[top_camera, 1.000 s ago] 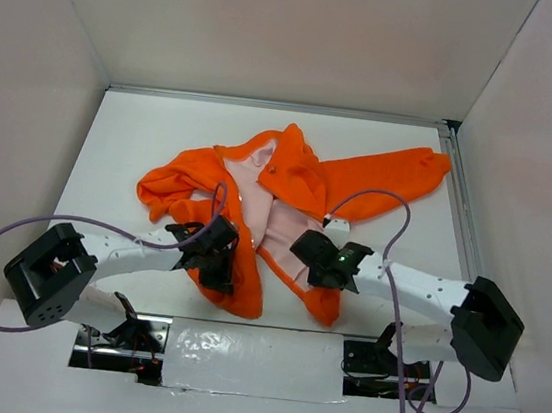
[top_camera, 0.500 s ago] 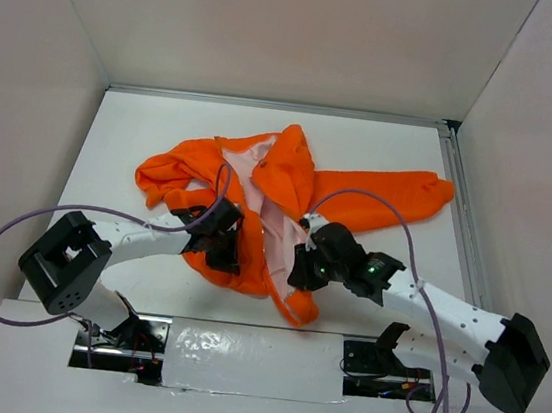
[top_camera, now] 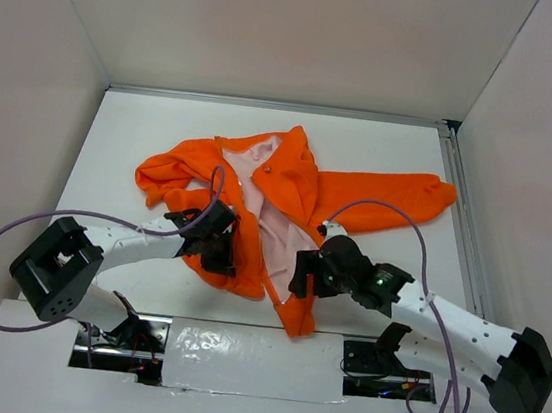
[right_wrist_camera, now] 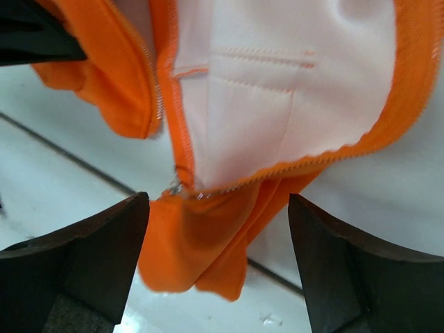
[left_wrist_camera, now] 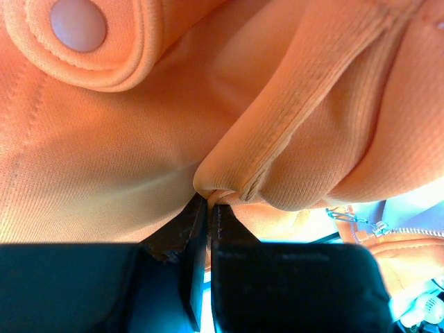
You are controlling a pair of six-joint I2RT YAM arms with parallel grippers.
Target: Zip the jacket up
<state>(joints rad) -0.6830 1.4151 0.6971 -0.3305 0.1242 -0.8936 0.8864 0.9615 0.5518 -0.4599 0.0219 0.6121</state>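
Observation:
The orange jacket (top_camera: 294,179) lies spread on the white table, front open, showing its pale pink lining (top_camera: 257,199). My left gripper (top_camera: 226,258) sits on the jacket's left front panel. In the left wrist view it (left_wrist_camera: 208,200) is shut on a fold of the orange fabric (left_wrist_camera: 263,159), with a snap button (left_wrist_camera: 78,24) at the upper left. My right gripper (top_camera: 300,276) hovers over the lower hem. In the right wrist view it (right_wrist_camera: 218,201) stands open with nothing held. Below it hang the zipper slider (right_wrist_camera: 177,186), the lining (right_wrist_camera: 277,90) and a drooping orange hem corner (right_wrist_camera: 201,243).
A metal rail (top_camera: 268,104) runs along the table's back edge and another down the right side (top_camera: 464,215). White walls close in on three sides. A taped strip (top_camera: 248,349) lies at the near edge between the arm bases. Purple cables (top_camera: 377,207) loop over both arms.
My right gripper has opened and let go of the jacket's lower front, which has settled flatter toward the near edge. The left gripper has kept its hold and barely moved.

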